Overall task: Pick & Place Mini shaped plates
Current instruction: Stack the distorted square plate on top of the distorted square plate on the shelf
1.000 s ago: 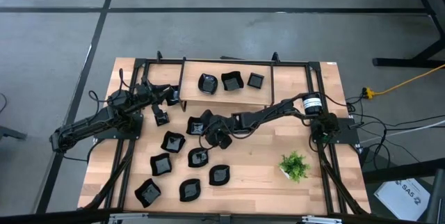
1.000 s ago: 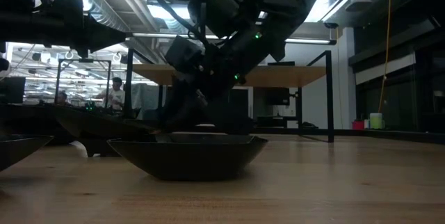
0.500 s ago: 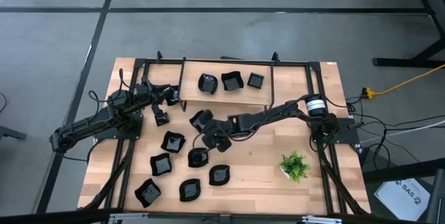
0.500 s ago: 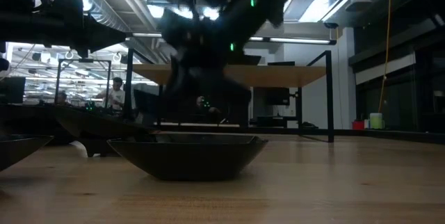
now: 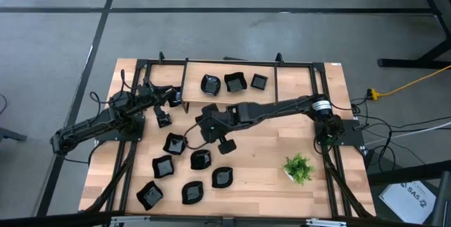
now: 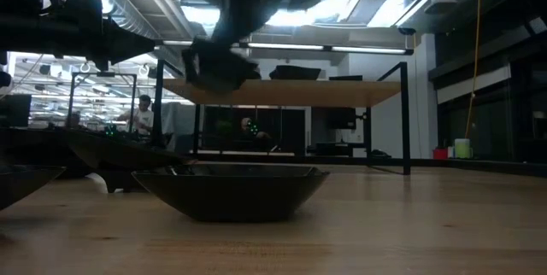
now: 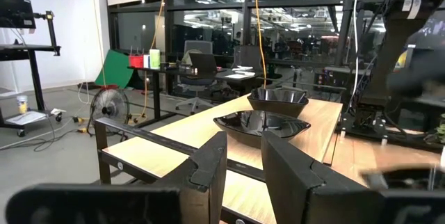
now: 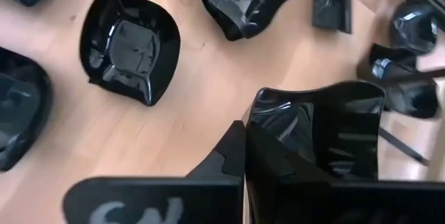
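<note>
Several glossy black mini shaped plates lie on the wooden table, among them a wavy one and a large one close to the low camera. Three more sit on a raised shelf at the far side. My right gripper hangs above the table's middle, shut on one square-ish plate, which also shows high up in the low view. My left gripper waits at the far left, open with nothing between its fingers. My right gripper pinches the plate's rim between its two fingers, at one edge. The fingers slant down from the table's right side. The plate juts out beyond the fingers, tilted, its hollow side toward the wrist camera, and lifted clear of the table.
A small green potted plant stands at the near right. A black metal frame runs around the table. A small square plate lies just below my left gripper. Bare wood shows between the plates and the plant.
My right gripper has risen from the table's middle with the plate, rolling its wrist as it went. The plate, which lay on the table, now hangs well above it. The other plates have stayed where they were.
</note>
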